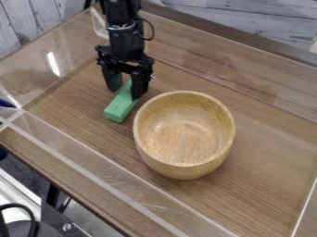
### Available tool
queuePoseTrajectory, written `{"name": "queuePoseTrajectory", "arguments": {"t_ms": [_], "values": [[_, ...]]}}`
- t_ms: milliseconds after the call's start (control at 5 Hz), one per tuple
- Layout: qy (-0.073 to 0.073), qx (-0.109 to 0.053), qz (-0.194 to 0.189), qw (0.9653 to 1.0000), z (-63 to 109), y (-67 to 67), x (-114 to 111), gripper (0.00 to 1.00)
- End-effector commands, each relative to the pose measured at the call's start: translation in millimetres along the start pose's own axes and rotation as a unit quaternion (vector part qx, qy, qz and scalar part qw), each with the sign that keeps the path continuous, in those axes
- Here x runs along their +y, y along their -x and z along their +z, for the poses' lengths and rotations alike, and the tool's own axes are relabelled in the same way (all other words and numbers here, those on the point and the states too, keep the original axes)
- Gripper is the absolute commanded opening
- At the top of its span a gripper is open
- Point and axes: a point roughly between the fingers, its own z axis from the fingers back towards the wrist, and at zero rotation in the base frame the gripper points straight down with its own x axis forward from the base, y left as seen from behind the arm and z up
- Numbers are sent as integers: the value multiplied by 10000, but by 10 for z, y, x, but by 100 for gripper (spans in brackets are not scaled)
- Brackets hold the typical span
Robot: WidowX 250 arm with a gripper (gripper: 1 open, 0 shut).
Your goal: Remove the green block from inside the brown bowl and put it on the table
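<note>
The green block (120, 106) lies on the table (74, 130), just left of the brown bowl (184, 134), which holds nothing. My gripper (126, 88) points straight down over the block's far end. Its black fingers are spread apart, one on each side of that end, and they no longer clamp it. The block's far tip is partly hidden behind the fingers.
Low clear acrylic walls (37, 65) border the tabletop on the left, front and right. The black arm (120, 23) rises toward the back left. Bare wood lies in front of and to the right of the bowl.
</note>
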Motion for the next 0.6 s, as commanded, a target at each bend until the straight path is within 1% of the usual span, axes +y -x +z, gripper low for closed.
{"name": "queuePoseTrajectory", "arguments": {"t_ms": [0, 200, 400], "values": [[-65, -549, 72, 9984, 431, -59, 74, 100], [1, -863, 108, 9962, 771, -7, 97, 100], [-1, -1042, 105, 9945, 1077, 80, 115, 100]]}}
